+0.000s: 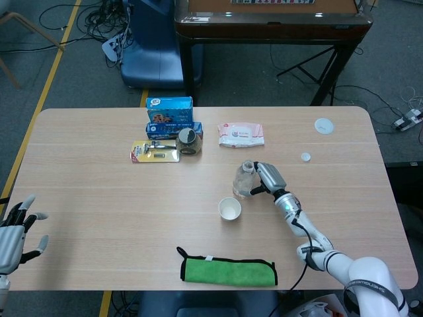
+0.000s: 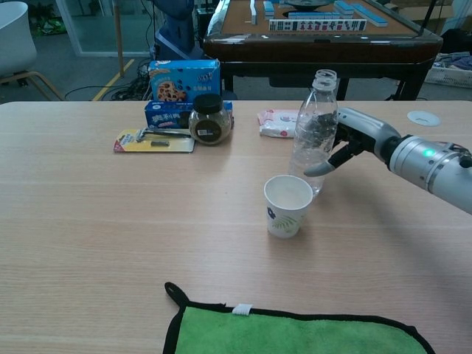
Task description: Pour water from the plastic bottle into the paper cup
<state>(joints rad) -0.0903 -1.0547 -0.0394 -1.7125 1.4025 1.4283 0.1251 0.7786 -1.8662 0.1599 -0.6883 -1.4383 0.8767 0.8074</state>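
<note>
Looking down from the head view: right hand (image 1: 268, 179) wraps the plastic bottle (image 1: 244, 179) from its right side, fingers curled round the body; bottle stands roughly upright, cap off, long axis vertical; paper cup (image 1: 229, 209) sits just beside it, nearer the robot and slightly left, so the tip has to go that way; left hand (image 1: 14, 231) hangs well apart at the table's left edge, fingers spread, holding nothing; far-side finger contact hidden by the bottle.

Chest view: right hand (image 2: 359, 140) grips the bottle (image 2: 314, 133) mid-body, one finger under-hooked in front; cup (image 2: 287, 206) in front of the base, mouth up, interior looks empty; water level hard to make out through clear plastic; left hand out of frame.
</note>
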